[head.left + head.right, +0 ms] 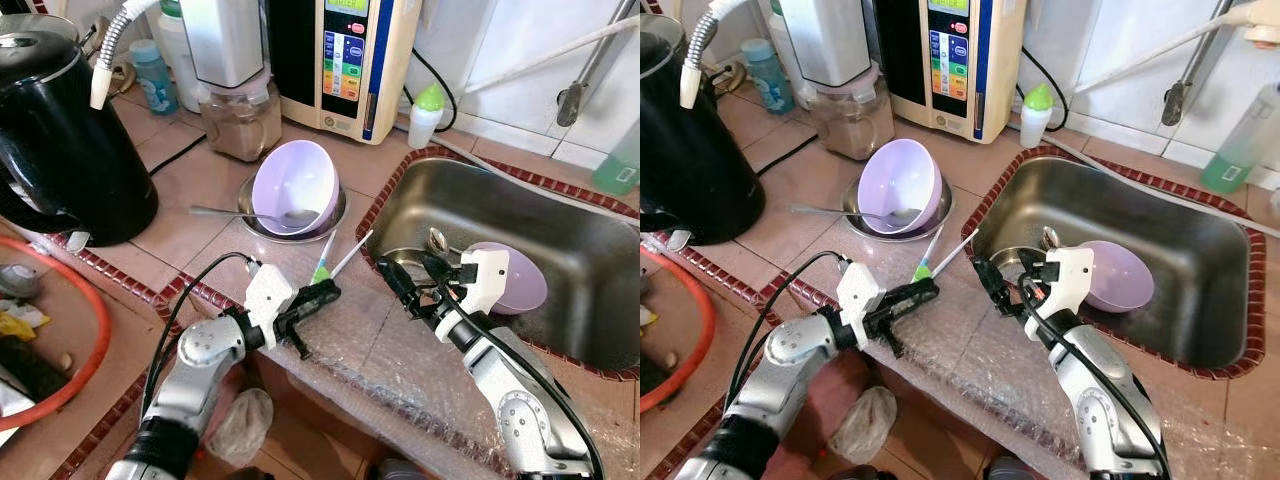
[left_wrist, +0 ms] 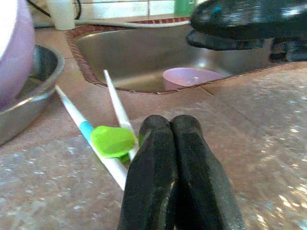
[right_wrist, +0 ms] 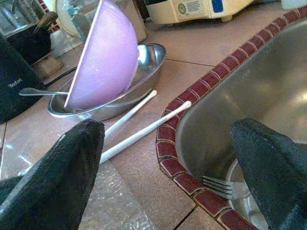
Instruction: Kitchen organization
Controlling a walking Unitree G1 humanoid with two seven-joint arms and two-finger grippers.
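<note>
Resting closed left pincer point(image 1: 322, 294) beside thin white sticks point(image 1: 340, 252), steel sink point(image 1: 590, 300)

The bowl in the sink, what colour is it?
The bowl is light purple, clearest in the right eye view.

left hand point(image 1: 318, 296) fingers pressed together, right hand point(image 1: 400, 283) fingers spread wide, both arms outstretched

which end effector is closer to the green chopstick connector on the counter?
Left. The left end effector, fingers shut, sits right beside the green chopstick connector. The right end effector, fingers open, hovers over the sink's near-left edge, farther from it.
</note>
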